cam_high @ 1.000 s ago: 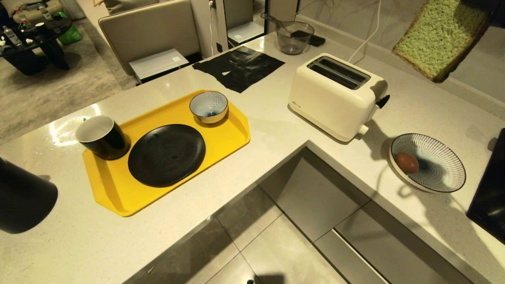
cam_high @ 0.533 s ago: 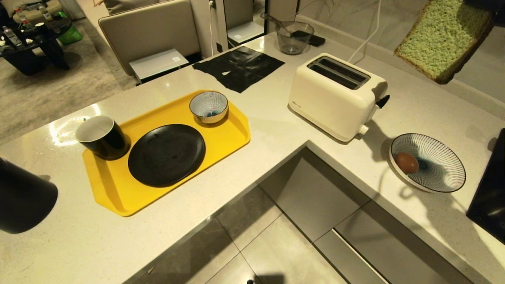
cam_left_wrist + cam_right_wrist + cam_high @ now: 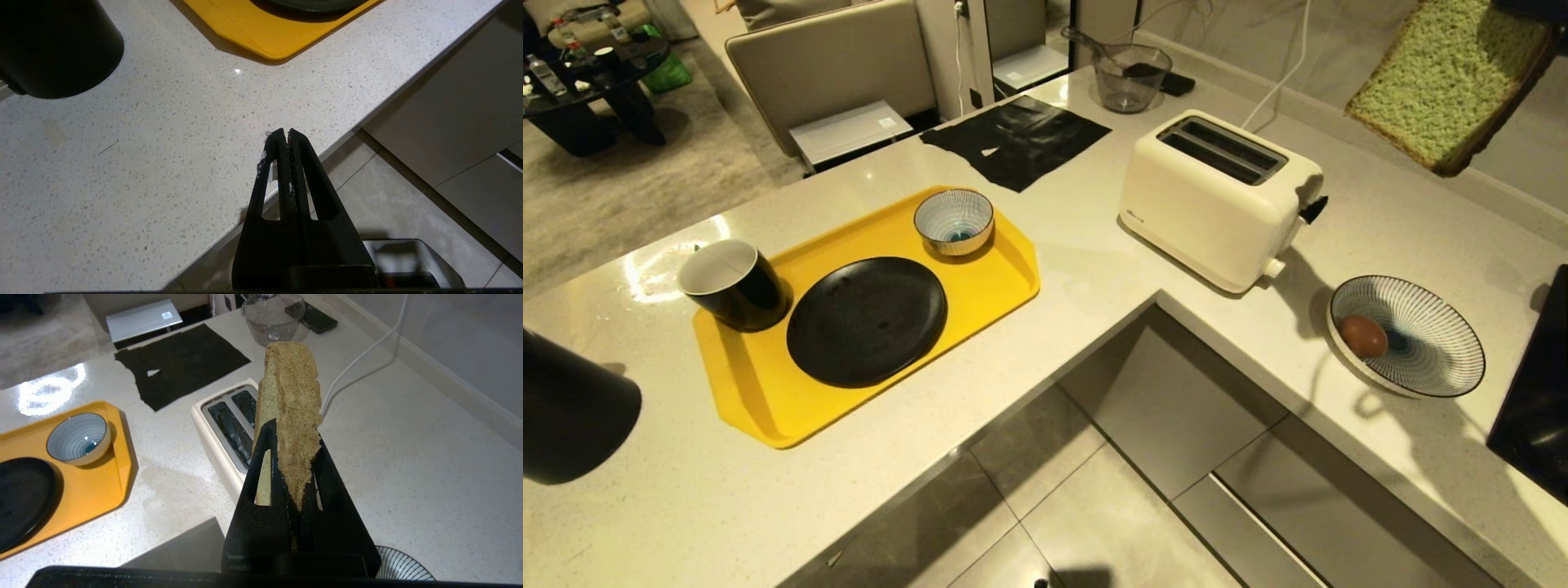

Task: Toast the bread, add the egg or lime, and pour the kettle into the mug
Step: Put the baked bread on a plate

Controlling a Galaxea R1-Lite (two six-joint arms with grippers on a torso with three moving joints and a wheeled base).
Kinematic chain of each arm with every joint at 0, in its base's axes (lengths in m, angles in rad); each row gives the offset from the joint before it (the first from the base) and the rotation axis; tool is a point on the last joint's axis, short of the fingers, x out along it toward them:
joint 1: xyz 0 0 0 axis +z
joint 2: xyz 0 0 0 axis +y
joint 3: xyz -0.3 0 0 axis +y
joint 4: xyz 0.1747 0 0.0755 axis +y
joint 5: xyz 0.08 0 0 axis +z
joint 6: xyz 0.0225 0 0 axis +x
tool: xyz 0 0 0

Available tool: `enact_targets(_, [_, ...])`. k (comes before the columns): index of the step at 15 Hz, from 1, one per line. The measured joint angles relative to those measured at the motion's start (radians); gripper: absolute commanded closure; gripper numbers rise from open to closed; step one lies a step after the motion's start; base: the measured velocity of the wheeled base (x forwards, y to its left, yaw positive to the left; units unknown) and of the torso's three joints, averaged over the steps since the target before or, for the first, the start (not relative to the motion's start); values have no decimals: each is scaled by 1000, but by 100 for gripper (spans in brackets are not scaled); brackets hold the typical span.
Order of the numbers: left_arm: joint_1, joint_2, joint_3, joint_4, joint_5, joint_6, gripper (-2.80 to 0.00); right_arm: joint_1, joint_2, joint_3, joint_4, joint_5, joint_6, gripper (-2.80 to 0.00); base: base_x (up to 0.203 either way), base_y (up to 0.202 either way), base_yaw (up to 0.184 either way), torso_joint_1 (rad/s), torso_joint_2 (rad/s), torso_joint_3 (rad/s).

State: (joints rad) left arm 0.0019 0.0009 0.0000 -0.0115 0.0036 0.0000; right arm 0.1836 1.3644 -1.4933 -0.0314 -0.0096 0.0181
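The right gripper (image 3: pixel 292 457), clamped on the bread (image 3: pixel 291 416), holds the slice edge-on in the air above the desk (image 3: pixel 1380 229); the toaster (image 3: pixel 1217 196), slots running with the slice's length, lies ahead and below.

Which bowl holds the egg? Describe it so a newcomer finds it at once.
Start at the white toaster on the counter. On the side away from the yellow tray lies a wide, shallow striped bowl with one brown egg inside. The other striped bowl is small, deep, eggless and on the tray.
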Motion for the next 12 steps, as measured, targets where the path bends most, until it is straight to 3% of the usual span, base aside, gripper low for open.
enact_targets(9, [-1, 0, 0, -1, 0, 0, 0, 0, -18, 18, 0, 0, 0, 0, -2, -8, 161, 7, 2, 3])
enact_targets(12, [0, 0, 0, 0, 0, 0, 0, 0, -24, 28, -2, 6, -1, 0, 1, -2, 75, -1, 1, 0])
